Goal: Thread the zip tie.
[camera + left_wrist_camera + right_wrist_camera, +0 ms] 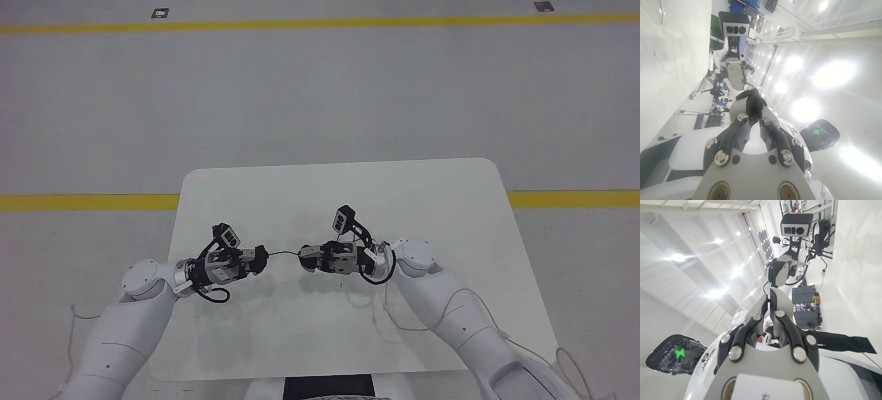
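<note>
The zip tie [284, 254] is a thin dark strand stretched between my two grippers above the white table [440, 210]. My left gripper [259, 258] holds one end, and in the left wrist view its black-taped fingertips [753, 98] are pressed together. Facing it, my right gripper [309, 259] holds the other end. In the right wrist view its fingers [772, 298] stand close together, pointing at the other arm's hand. The tie itself shows as a thin dark strand just beyond the fingertips in both wrist views. Both grippers hover near the table's middle, a short gap apart.
The table's front edge [300, 372] lies close under both forearms. Bare tabletop stretches behind the grippers and to the right. Yellow floor lines [90, 202] run past the table on both sides and farther off.
</note>
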{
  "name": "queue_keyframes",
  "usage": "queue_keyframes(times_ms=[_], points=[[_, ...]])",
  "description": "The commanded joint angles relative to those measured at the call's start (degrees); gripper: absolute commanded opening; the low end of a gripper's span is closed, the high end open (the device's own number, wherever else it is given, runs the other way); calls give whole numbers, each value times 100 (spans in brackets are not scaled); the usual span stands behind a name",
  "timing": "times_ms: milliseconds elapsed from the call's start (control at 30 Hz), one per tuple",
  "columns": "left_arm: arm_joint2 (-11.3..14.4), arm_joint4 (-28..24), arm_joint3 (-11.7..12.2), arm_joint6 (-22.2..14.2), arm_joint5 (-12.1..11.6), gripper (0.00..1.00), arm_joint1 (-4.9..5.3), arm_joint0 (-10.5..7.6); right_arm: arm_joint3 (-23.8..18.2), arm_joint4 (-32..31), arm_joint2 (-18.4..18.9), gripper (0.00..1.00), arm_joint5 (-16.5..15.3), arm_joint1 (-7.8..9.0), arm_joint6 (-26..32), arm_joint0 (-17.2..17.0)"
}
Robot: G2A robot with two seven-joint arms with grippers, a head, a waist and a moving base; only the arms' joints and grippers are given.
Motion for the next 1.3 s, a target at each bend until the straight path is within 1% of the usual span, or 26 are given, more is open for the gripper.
queue_keyframes(times_ms=[0, 33, 133, 300, 367, 400, 833, 867, 933, 1033, 1067, 1167, 1267], points=[[0, 0, 0, 0, 0, 100, 0, 0, -14, -25, 26, 0, 39, 15, -9, -12], [0, 0, 0, 0, 0, 100, 0, 0, -22, -39, 39, 0, 55, 22, -14, -16], [42, 19, -91, 214, 7, 100, -4, 38, -47, -39, 83, 0, 89, 43, -9, -41], [44, 37, -165, 274, -5, 100, 20, 86, -89, -22, 102, 0, 125, 58, 23, -62], [72, 23, -222, 321, -102, 100, 16, 102, -93, 11, 88, 0, 146, 54, 30, -63], [86, 44, -257, 436, -251, 100, 9, 115, -82, 27, 76, 0, 152, 49, 26, -57], [86, 44, -257, 436, -251, 100, 9, 115, -76, 28, 71, 0, 153, 47, 21, -53], [99, 84, -271, 500, -251, 100, 8, 116, -76, 28, 71, 0, 153, 47, 21, -53], [143, 320, -321, 388, -284, 100, 28, 87, -159, 29, 73, 0, 152, 47, -119, -113], [160, 521, -269, 0, -445, 100, 67, -2, -263, 164, 132, 0, 120, 62, -61, -196], [195, 505, -258, 0, -524, 100, 79, -27, -285, 229, 151, 0, 102, 66, -3, -216], [344, 436, -265, 0, -622, 100, 119, -76, -296, 345, 161, 0, 60, 63, 100, -230], [550, 179, -295, 0, -685, 100, 170, -117, -282, 471, 102, 0, 16, 34, 151, -226]])
